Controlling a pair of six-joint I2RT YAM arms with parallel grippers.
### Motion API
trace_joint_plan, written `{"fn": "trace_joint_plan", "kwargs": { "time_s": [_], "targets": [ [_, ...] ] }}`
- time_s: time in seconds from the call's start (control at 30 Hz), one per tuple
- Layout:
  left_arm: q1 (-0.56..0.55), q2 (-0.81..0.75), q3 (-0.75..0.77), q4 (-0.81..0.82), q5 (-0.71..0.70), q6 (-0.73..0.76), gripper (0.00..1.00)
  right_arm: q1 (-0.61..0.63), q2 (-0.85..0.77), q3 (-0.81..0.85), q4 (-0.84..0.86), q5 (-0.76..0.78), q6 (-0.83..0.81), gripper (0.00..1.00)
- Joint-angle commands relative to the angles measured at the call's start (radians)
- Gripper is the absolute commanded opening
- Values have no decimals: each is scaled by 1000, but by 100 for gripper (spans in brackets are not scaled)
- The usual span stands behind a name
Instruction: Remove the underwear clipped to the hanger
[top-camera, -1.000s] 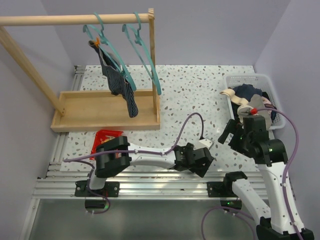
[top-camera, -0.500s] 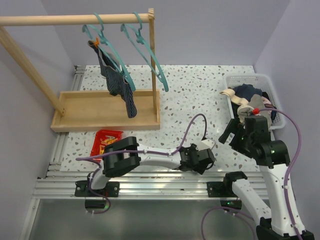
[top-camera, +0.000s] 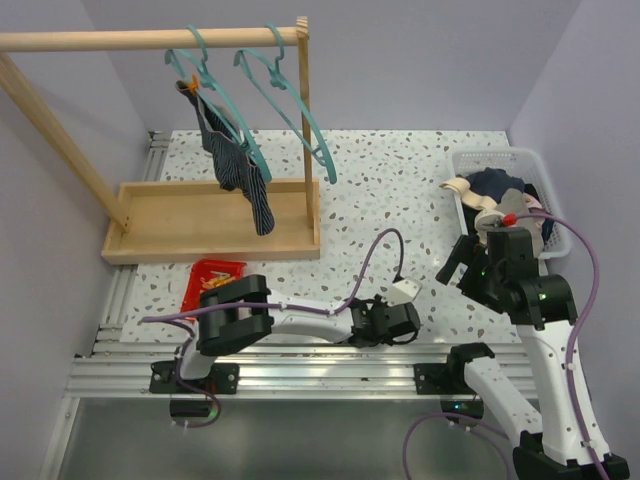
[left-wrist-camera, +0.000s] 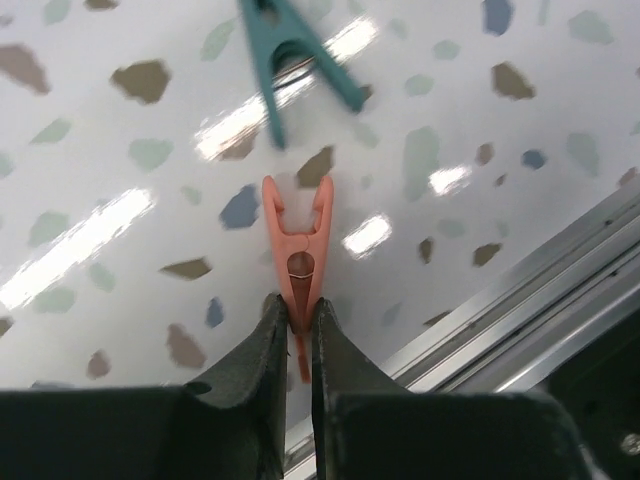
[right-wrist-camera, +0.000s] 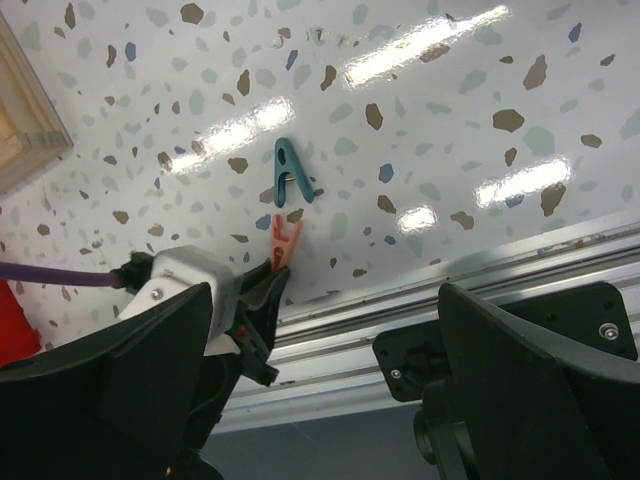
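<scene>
Change: over the last second the left gripper (left-wrist-camera: 297, 320) closed on the orange peg, and the empty hanger (top-camera: 295, 110) swung right.
Left jaws: pinching an orange peg (left-wrist-camera: 297, 265) by its tail.
Right jaws: the right gripper (top-camera: 458, 265) was spread, far right of the rack.
Underwear: the navy striped brief (top-camera: 235, 165) hung clipped on the rack's left hanger; we judged it was still to be removed.
Surface: glossy speckled table (top-camera: 400, 180), with a teal peg (left-wrist-camera: 290, 40) rackward of the orange one.
Room: plain lilac walls.

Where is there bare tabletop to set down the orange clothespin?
Widest bare stretch: tabletop between the wooden rack base and the laundry basket. Crowded at the near edge around the left gripper, its orange clothespin and the teal clothespin.
</scene>
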Motion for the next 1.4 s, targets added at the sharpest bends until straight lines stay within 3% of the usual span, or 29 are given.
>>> {"fn": "trace_joint_plan", "kwargs": {
  "time_s": [0.0, 0.23, 0.37, 0.6, 0.8, 1.03, 1.17, 1.37],
  "targets": [
    [3, -123, -113, -119, -97, -44, 6, 2, -3, 25, 23, 8, 8, 98],
    [3, -479, -318, -370, -202, -245, 0, 2, -10, 17, 27, -5, 7, 98],
    [3, -772, -406, -615, -244, -447, 0, 2, -10, 11, 37, -23, 7, 98],
    [4, -1107, -477, -1016, -299, -771, 0, 2, 2, -7, 66, -75, -9, 98],
    [64, -1340, -550, -1030, -290, -814, 0, 2, 8, -19, 86, -117, -32, 98],
    [98, -1431, -498, -1032, -494, -802, 0, 2, 0, -46, 111, -161, -49, 98],
    [116, -1490, -489, -1030, -566, -767, 10, 2, 5, -56, 128, -189, -49, 98],
    [116, -1604, -466, -1030, -735, -739, 9, 2, 19, -67, 152, -216, -52, 98]
  ]
}}
